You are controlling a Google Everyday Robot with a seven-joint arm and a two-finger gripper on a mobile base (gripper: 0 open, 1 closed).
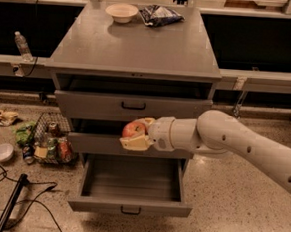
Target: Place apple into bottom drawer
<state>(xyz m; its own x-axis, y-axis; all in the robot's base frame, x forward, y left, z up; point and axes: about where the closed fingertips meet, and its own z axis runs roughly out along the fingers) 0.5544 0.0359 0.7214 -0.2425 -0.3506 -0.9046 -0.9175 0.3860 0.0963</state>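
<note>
Gripper: the pale two-finger gripper (pixel 133 134) is clamped on the small round red apple with yellowish patches (pixel 131 129), level with the middle grey drawer (pixel 103 144).
Apple: in the air, off the counter.
Bottom drawer: the lowest grey metal drawer (pixel 129 207) is pulled out.
Key relation: its cavity lies directly beneath the apple, so a downward move looks likely.

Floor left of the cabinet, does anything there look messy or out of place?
Yes. A wire basket of cans and packets, a crumpled wrapper and a white bowl lie on the floor, with cables trailing. Elsewhere the gripper holds the apple above the open bottom drawer.
</note>
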